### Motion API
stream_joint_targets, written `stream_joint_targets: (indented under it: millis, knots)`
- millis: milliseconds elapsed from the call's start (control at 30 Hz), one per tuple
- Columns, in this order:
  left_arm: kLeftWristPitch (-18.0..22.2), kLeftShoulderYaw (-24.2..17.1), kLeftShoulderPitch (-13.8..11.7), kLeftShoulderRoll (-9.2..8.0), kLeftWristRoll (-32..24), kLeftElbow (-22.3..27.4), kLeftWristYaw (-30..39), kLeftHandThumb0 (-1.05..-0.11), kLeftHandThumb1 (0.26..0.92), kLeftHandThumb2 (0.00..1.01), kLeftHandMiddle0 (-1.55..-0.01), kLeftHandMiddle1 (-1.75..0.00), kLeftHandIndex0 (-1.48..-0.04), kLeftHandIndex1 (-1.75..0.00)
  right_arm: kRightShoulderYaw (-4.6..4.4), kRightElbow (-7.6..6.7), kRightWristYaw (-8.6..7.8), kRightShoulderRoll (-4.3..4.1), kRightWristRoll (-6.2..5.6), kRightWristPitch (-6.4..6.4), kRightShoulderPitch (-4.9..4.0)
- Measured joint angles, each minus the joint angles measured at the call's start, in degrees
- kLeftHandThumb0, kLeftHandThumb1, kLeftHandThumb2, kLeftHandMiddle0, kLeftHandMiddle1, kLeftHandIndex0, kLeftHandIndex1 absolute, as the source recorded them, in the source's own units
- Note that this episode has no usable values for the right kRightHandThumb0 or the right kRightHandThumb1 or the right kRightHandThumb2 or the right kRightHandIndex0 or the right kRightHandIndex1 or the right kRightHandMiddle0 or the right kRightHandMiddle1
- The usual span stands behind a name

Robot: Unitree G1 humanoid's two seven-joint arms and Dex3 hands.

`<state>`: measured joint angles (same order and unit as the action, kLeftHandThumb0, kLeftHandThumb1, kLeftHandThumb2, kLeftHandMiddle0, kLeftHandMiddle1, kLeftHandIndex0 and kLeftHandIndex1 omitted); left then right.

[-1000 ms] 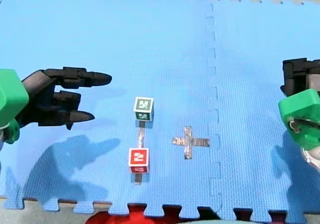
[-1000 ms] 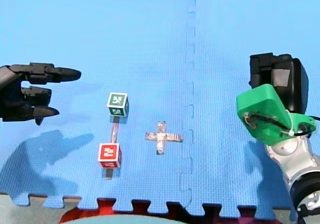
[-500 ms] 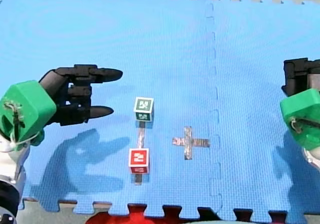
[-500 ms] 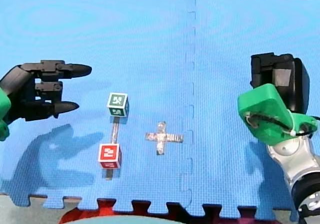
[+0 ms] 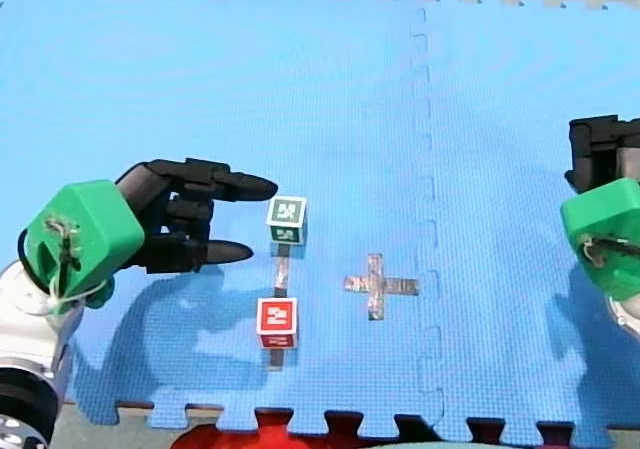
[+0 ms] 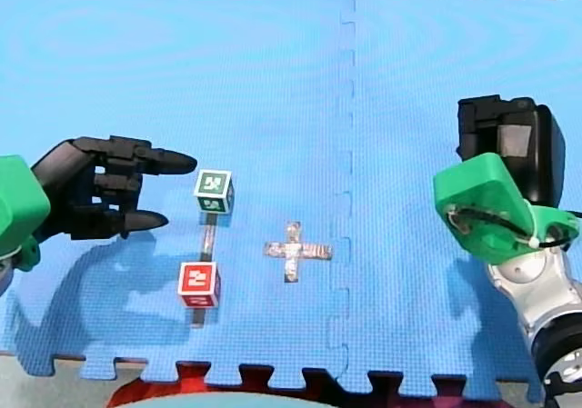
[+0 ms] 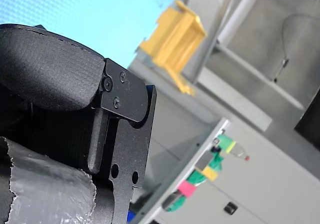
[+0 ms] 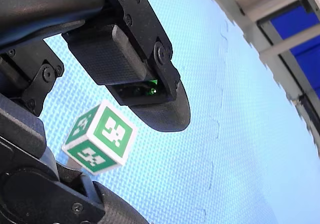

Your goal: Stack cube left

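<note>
Head view: left robot hand (image 5: 180,219) beside green cube (image 5: 287,219), tape cross (image 5: 378,285) near.

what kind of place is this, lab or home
Most likely a robotics lab test area: a blue interlocking foam mat carries a taped cross and a green cube and red cube printed with marker patterns. The left hand is by the green cube, the right hand at the mat's right side.

Blue foam puzzle mat (image 5: 300,69), silver tape cross (image 5: 378,285) on it, yellow frame (image 7: 175,39) beyond the mat edge
</note>
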<state>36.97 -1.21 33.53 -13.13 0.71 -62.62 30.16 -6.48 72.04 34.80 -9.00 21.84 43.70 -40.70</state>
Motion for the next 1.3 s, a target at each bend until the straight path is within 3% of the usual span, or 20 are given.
stream_joint_targets:
  millis: [400, 833, 933, 1100, 1300]
  knots:
    - [0.8, -0.8, 0.6, 0.82, -1.3, -2.1, 2.5, -0.791, 0.647, 0.01, -0.91, -1.75, -0.79, 0.0, -0.44, 0.28, 1.47, -0.22, 0.55, -0.24, -0.1]
    - [-0.3, 0.0, 2.1, 0.5, -1.1, -3.2, 8.6, -0.801, 0.652, 0.0, -0.89, -1.75, -0.78, 0.0, -0.62, 0.39, 2.35, -0.27, 0.72, -0.58, -0.57]
    - [-0.4, 1.8, 2.4, -0.43, 1.7, -3.3, 8.1, -0.81, 0.654, 0.0, -0.89, -1.75, -0.78, 0.0, -0.68, 0.37, 2.44, -0.27, 0.81, -0.81, -0.74]
    - [-0.7, 6.1, 3.2, -3.42, 7.9, -2.4, 6.1, -0.792, 0.658, 0.0, -0.89, -1.75, -0.78, 0.0, -0.74, 0.29, 2.55, -0.27, 0.83, -1.0, -0.84]
    - [-1.7, 7.9, 3.3, -4.1, 9.7, -0.6, 4.8, -0.765, 0.659, 0.0, -0.9, -1.75, -0.77, 0.0, -0.86, 0.14, 2.81, -0.24, 0.87, -1.01, -0.86]
